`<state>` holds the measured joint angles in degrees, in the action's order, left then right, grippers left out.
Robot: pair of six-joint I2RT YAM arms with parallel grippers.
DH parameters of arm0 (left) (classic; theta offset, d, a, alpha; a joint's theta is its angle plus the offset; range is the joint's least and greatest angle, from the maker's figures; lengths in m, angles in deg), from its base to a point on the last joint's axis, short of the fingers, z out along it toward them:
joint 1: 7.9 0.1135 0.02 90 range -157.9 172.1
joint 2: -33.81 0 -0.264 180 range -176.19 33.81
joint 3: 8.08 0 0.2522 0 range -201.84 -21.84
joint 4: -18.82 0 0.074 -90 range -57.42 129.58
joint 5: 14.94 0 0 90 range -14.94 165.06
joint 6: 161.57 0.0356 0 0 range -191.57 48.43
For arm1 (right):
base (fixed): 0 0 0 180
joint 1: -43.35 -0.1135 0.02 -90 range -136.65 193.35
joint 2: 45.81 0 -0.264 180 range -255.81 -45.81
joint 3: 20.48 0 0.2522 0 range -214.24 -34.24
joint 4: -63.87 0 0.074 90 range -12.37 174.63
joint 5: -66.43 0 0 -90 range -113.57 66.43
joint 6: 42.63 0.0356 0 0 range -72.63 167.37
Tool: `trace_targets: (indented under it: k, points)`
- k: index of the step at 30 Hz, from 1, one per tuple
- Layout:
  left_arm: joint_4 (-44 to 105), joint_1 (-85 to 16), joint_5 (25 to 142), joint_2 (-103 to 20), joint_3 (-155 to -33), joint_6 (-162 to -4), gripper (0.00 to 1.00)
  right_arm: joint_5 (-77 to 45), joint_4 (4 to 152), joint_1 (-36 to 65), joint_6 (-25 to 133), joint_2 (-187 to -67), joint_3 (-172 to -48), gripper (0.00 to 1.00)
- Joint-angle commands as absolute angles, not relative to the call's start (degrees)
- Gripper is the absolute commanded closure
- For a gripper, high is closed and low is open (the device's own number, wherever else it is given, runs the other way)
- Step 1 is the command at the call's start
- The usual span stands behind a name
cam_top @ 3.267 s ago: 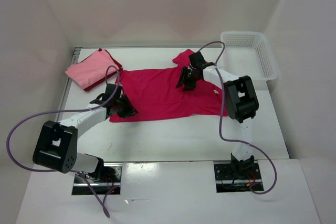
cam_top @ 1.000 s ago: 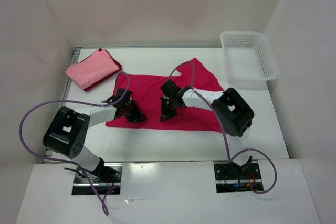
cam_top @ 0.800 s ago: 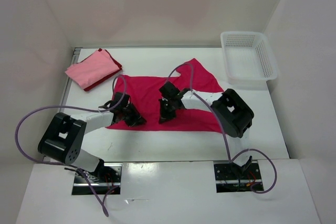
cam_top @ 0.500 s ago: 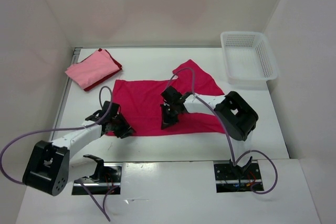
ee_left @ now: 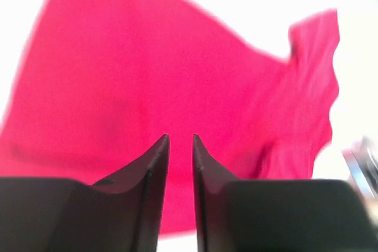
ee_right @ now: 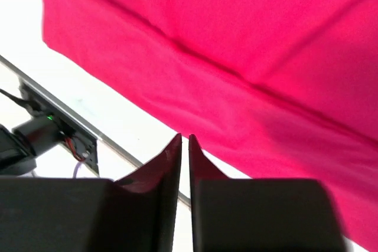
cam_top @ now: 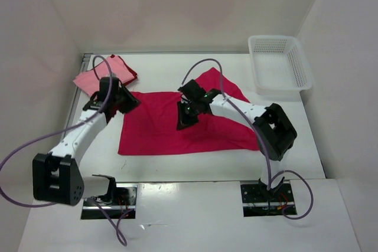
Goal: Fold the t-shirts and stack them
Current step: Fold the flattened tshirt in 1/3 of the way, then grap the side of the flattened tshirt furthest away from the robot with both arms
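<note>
The crimson-magenta t-shirt (cam_top: 155,131) lies flat mid-table, with one sleeve (cam_top: 221,87) pointing toward the back. My left gripper (cam_top: 123,101) hovers at its far left corner. In the left wrist view the jaws (ee_left: 180,137) stand slightly apart with nothing between them, and the shirt (ee_left: 147,69) shows below. My right gripper (cam_top: 185,120) hangs over the shirt's middle. Its jaws (ee_right: 184,137) are closed above the shirt's near edge (ee_right: 236,45). A folded light pink t-shirt (cam_top: 87,79) rests on a dark red one (cam_top: 128,74) at the back left, partly hidden by my left arm.
A white mesh basket (cam_top: 277,40) stands at the back right corner. White walls enclose the table (cam_top: 189,163) on three sides. The arm base plates (cam_top: 266,196) sit along the near edge. Purple cables loop off both arms.
My left arm swung from the shirt's near left corner to its far left corner. My right gripper closed its jaws and rose slightly over the shirt's middle.
</note>
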<state>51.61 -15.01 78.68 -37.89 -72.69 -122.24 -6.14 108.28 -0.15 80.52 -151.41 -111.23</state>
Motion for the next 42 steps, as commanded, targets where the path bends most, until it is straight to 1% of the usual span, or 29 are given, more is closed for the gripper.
trace_targets:
  k: [1, 2, 4, 6, 7, 8, 10, 11, 12, 15, 17, 24, 31, 34, 35, 37, 40, 41, 42]
  points:
    - [46.4, -10.1, 76.1, -47.4, -77.6, -118.3, 0.72, -6.1, 108.7, 4.1, 79.5, -146.4, -113.0, 0.92]
    - [45.2, -9.3, 75.6, -49.7, -79.0, -118.3, 0.75, -6.1, 108.7, 4.9, 79.5, -145.8, -113.0, 1.0]
    - [43.6, -8.1, 73.4, -55.6, -82.9, -117.3, 0.83, -6.1, 107.3, 7.9, 79.5, -144.2, -111.8, 1.0]
    - [42.1, -7.5, 69.5, -61.9, -86.0, -115.5, 0.93, -5.3, 106.5, 10.8, 80.0, -143.1, -111.1, 1.0]
    - [42.1, -7.0, 68.1, -64.1, -88.0, -115.0, 0.95, -4.5, 105.8, 11.6, 80.0, -142.5, -110.4, 1.0]
    - [42.7, -7.0, 66.5, -68.2, -91.9, -114.2, 0.95, -3.8, 105.8, 12.1, 79.4, -142.5, -110.4, 1.0]
    - [44.1, -7.0, 65.9, -71.8, -95.4, -112.9, 0.91, -3.3, 105.8, 12.8, 78.6, -141.9, -109.8, 1.0]
    - [44.1, -7.0, 65.2, -74.2, -96.6, -112.9, 0.85, -3.3, 106.3, 12.8, 78.6, -141.9, -109.1, 1.0]
    - [44.1, -7.0, 64.5, -75.0, -97.9, -112.2, 0.71, -3.3, 106.3, 13.3, 78.0, -141.9, -108.2, 1.0]
    - [43.6, -7.0, 64.5, -77.6, -100.0, -111.5, 0.6, -2.7, 105.7, 13.9, 78.0, -140.7, -105.6, 1.0]
    - [44.2, -7.0, 64.0, -79.9, -101.2, -110.8, 0.57, -2.1, 105.1, 13.9, 78.0, -140.7, -104.4, 1.0]
    - [44.7, -7.0, 62.9, -83.7, -104.1, -108.9, 0.57, -2.1, 105.1, 14.4, 78.0, -140.7, -103.8, 1.0]
    - [46.1, -7.0, 63.0, -85.7, -106.6, -107.2, 0.63, -2.1, 104.6, 14.4, 78.5, -140.7, -103.8, 1.0]
    - [46.1, -7.0, 63.5, -85.7, -106.6, -106.6, 0.7, -2.1, 104.6, 15.0, 78.5, -140.7, -105.2, 0.99]
    - [46.1, -7.0, 63.5, -85.7, -106.6, -106.6, 0.74, -2.6, 104.6, 15.6, 78.5, -140.7, -105.8, 0.99]
    - [45.2, -7.0, 64.2, -85.7, -106.0, -106.1, 0.79, -2.7, 104.6, 16.5, 78.5, -141.9, -108.3, 0.96]
    - [43.8, -7.0, 64.7, -84.4, -104.3, -106.1, 0.85, -3.8, 104.6, 19.3, 77.9, -144.1, -113.7, 0.84]
    - [43.1, -7.0, 64.7, -83.7, -103.4, -106.1, 0.86, -4.3, 103.9, 20.1, 77.9, -144.7, -114.9, 0.76]
    - [43.1, -7.0, 64.7, -83.1, -102.8, -106.1, 0.87, -4.9, 103.3, 21.9, 77.9, -146.4, -117.2, 0.72]
